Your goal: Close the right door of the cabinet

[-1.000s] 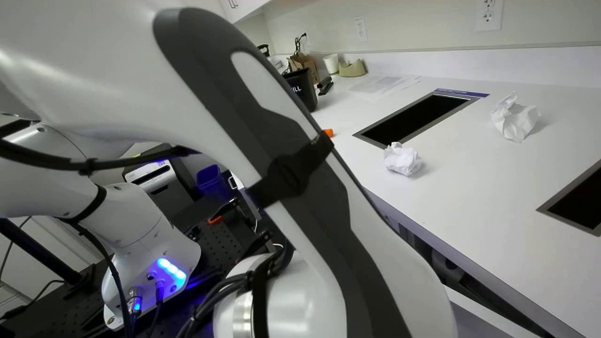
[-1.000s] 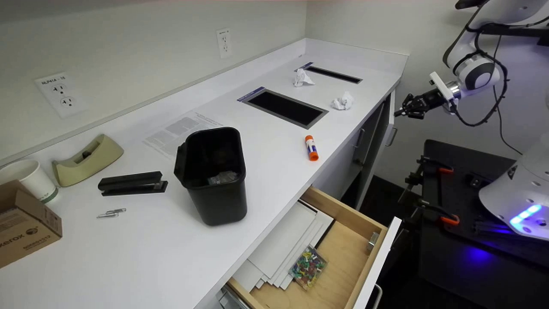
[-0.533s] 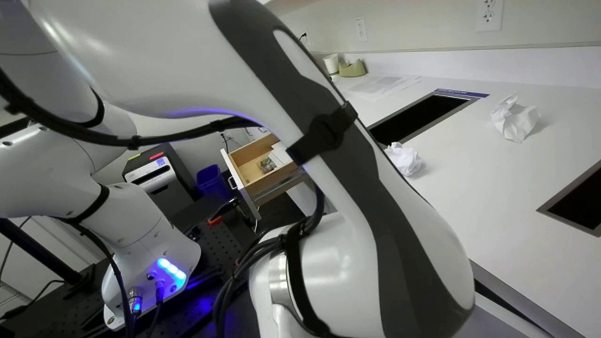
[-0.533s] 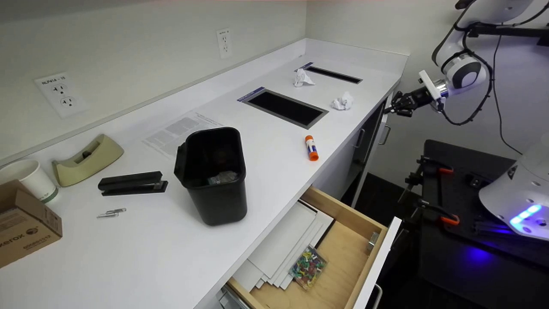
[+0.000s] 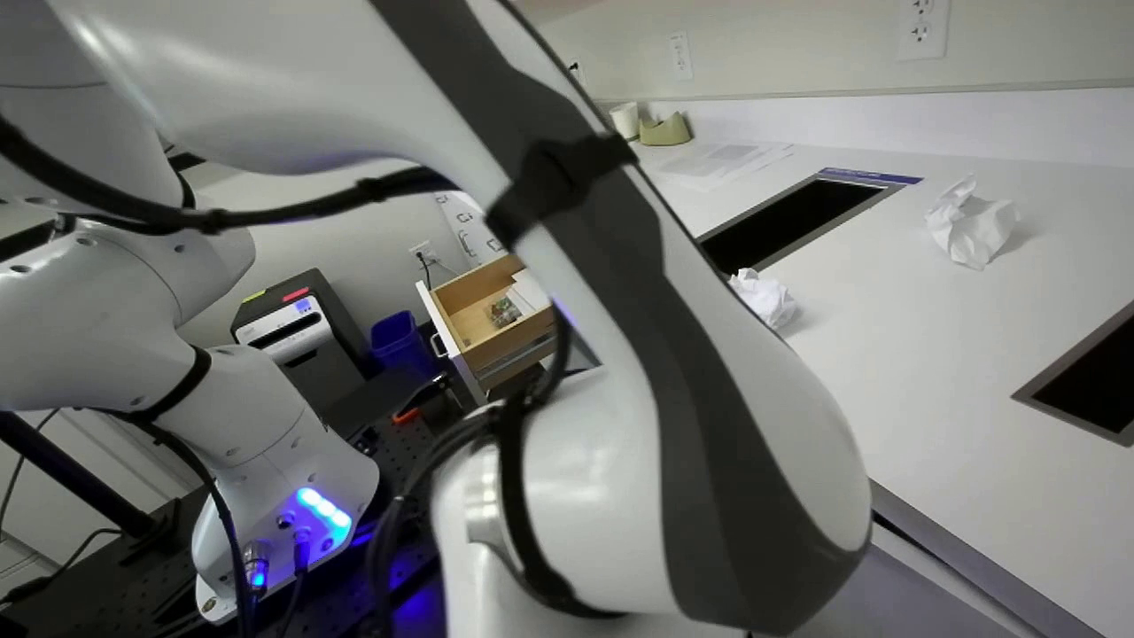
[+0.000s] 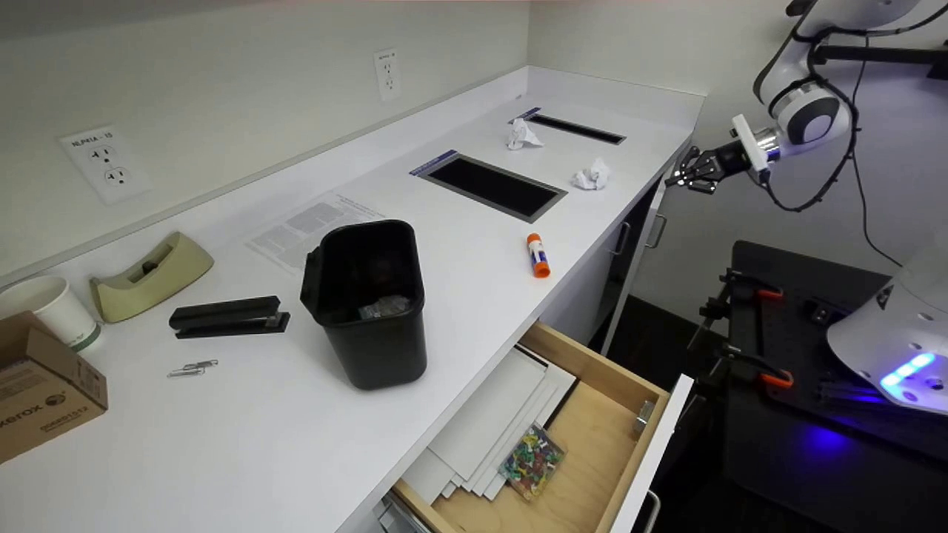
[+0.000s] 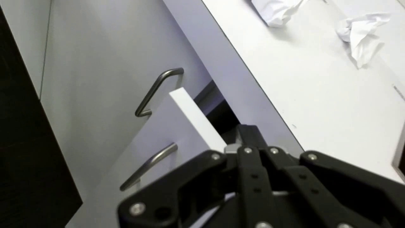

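Observation:
The white cabinet runs under a white countertop (image 6: 474,296), which also shows in the wrist view (image 7: 316,79). Its right door (image 6: 635,259) stands partly open, with a dark gap behind it. The same door (image 7: 186,136) is in the wrist view, with its silver bar handle (image 7: 148,166) and white top edge (image 7: 202,122). My gripper (image 6: 672,180) is at the door's upper part, near the counter edge. In the wrist view my gripper (image 7: 251,136) is shut with nothing seen between its fingertips. It overlaps the door's top edge; contact cannot be told.
A neighbouring closed front with a bar handle (image 7: 159,90) is beside the door. An open drawer (image 6: 592,437) sticks out farther along. Crumpled papers (image 6: 591,176), a glue stick (image 6: 538,255) and a black bin (image 6: 370,318) stand on the counter. A black robot table (image 6: 800,444) stands opposite.
The right door has swung inward toward the cabinet. My gripper has moved toward the cabinet with it, then slightly up and back.

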Robot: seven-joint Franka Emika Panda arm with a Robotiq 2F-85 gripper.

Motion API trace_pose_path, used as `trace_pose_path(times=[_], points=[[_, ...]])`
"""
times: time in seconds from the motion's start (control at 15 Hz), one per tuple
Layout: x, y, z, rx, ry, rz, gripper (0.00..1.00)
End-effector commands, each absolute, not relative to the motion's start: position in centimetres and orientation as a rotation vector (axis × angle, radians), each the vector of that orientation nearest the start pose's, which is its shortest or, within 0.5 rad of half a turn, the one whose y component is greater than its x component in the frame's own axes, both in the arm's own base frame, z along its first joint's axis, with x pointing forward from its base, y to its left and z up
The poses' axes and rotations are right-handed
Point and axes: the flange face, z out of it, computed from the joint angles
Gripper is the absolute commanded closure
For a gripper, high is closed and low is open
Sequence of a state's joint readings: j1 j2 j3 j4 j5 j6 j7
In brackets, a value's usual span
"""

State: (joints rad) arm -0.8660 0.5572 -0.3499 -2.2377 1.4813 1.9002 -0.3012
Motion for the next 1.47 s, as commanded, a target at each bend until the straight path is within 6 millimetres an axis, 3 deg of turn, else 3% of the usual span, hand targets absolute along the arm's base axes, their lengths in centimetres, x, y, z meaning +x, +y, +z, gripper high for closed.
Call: trace_pose_path(times=[0.0,0.27,0.47,0.8,1.13,1.2,1.4], points=[[16.9,-40.9,16.8,-1.137,1.778,-0.242,1.0],[12.3,-39.2,21.5,-1.36,1.803,-0.172,1.0],[11.3,-38.6,24.6,-1.532,1.856,-0.213,1.0],[13.5,-36.9,29.9,-1.818,1.961,-0.421,1.0],[16.2,-32.1,34.7,-2.122,1.963,-0.496,1.0],[17.7,-33.9,36.7,-2.155,1.956,-0.481,1.0],[18.4,-32.4,39.6,-2.229,1.931,-0.515,1.0]])
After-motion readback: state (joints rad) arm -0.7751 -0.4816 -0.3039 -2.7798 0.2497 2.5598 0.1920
